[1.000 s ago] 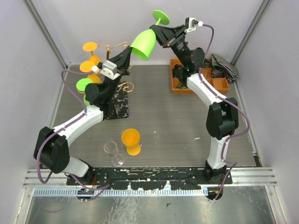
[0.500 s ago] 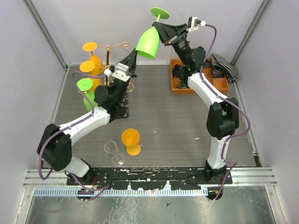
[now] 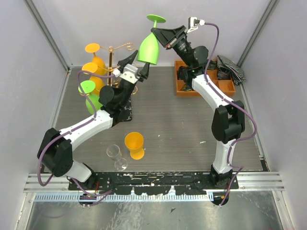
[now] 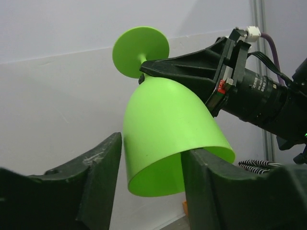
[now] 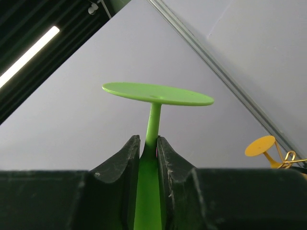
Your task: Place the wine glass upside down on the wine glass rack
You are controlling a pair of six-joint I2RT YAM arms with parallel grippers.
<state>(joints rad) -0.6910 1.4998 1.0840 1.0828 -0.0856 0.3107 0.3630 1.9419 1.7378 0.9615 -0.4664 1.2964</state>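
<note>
A green wine glass (image 3: 147, 47) hangs upside down in the air, foot up. My right gripper (image 3: 161, 34) is shut on its stem (image 5: 153, 125) just below the foot (image 5: 157, 93). My left gripper (image 3: 136, 66) stands open under the bowl. In the left wrist view the bowl's rim (image 4: 163, 129) sits between the left fingers (image 4: 98, 177); I cannot tell whether they touch it. The wine glass rack (image 3: 112, 56), gold wire on a black marbled base (image 3: 123, 109), stands to the left. It carries two orange glasses (image 3: 91, 48) and a green one (image 3: 87, 87).
An orange glass (image 3: 134, 143) and a clear glass (image 3: 115, 156) lie on the table near the front. An orange tray (image 3: 204, 86) with dark items and a striped cloth (image 3: 231, 68) sit at the back right. Grey walls close in both sides.
The right arm held the green glass nearly in place and turned it more upright, mouth down. The left gripper moved toward the bowl and went from shut to open.
</note>
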